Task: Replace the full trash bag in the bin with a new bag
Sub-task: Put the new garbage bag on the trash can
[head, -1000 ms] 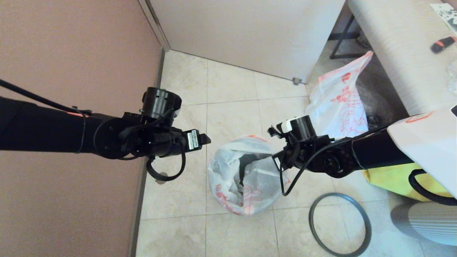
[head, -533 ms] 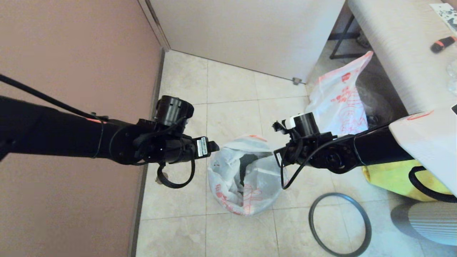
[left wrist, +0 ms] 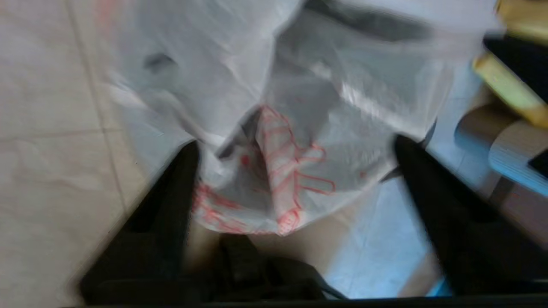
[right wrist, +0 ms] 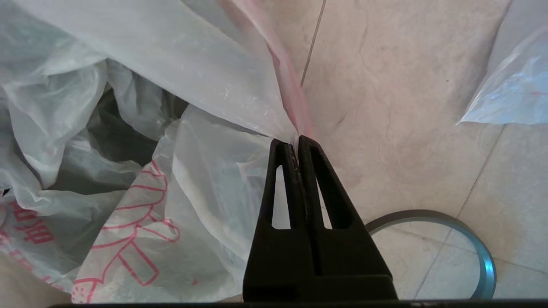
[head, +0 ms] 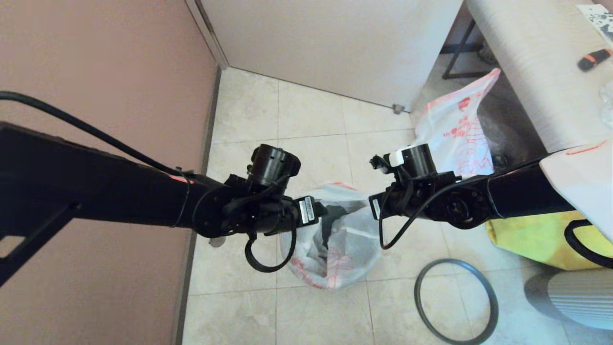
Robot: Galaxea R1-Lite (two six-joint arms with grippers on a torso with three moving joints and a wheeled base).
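While the full trash bag (head: pixel 335 239) stands mouth-up on the floor, two hands meet over it.
Near lies the grey hoop (head: pixel 455 299); right hand (right wrist: pixel 297 141) pinches the bag's pink rim, left hand (left wrist: pixel 295 179) spread wide around it; beyond leans another bag (head: pixel 455 129).

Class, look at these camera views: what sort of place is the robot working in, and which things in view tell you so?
Probably a home or office corner, indoors: a tiled floor, a pink wall meeting a door, and a table beside the bagged bin.
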